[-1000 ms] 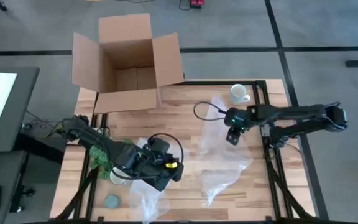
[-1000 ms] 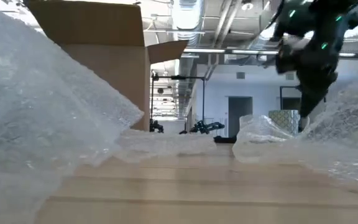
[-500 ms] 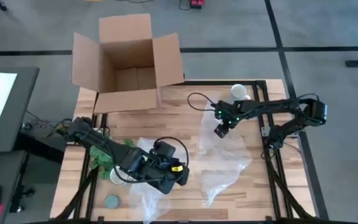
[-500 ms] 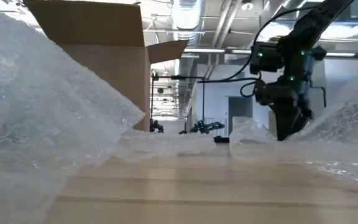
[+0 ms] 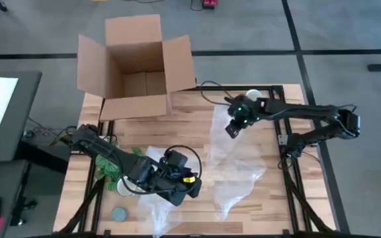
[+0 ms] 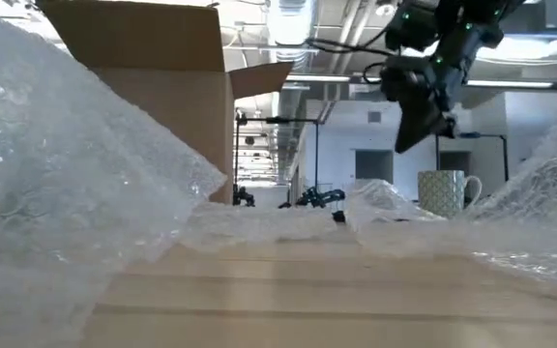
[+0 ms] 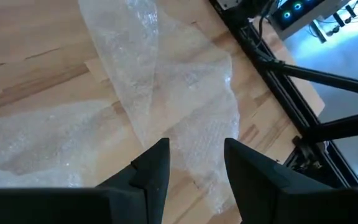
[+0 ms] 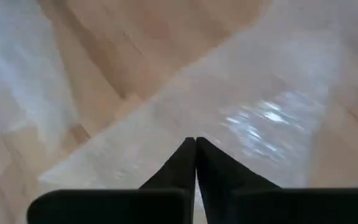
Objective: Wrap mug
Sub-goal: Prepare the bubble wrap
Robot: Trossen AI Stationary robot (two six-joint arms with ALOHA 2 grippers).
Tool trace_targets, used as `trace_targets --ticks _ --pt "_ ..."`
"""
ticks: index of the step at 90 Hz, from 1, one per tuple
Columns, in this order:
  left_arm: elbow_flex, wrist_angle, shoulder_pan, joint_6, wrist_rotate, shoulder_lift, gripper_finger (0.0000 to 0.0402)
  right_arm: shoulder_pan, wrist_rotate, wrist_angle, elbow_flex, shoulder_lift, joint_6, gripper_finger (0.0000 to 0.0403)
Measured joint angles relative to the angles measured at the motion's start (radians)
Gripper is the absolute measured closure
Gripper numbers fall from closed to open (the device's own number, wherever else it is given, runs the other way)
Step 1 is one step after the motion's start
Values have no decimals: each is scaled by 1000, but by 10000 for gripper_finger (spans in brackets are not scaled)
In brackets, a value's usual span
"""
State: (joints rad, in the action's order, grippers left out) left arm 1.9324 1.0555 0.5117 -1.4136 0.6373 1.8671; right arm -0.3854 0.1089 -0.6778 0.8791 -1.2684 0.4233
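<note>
High view first: your left pincer (image 5: 185, 188) has stayed low over crumpled bubble wrap (image 5: 157, 211) near the table's (image 5: 190, 116) front-left, fingers (image 7: 153, 171) parted around nothing. Since half a second ago your right pincer (image 5: 231, 129) has lifted and swung toward the far right corner, fingers pressed together above the bubble wrap sheet (image 5: 240, 165). Bare wood lies between the arms. Behind it the mug (image 6: 445, 192), cream with a side handle, stands upright near the far edge.
</note>
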Motion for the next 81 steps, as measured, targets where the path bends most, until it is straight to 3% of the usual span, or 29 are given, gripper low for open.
trace_targets --ticks 12,44,81 --pt "0 0 0 0 1 0 270 -67 0 -109 -3 -43 -90 340" --pt "0 -5 0 -1 2 0 270 -120 2 -53 -42 -217 -201 198" --pt "0 -82 0 66 -1 0 270 -120 108 79 -41 -236 -300 181"
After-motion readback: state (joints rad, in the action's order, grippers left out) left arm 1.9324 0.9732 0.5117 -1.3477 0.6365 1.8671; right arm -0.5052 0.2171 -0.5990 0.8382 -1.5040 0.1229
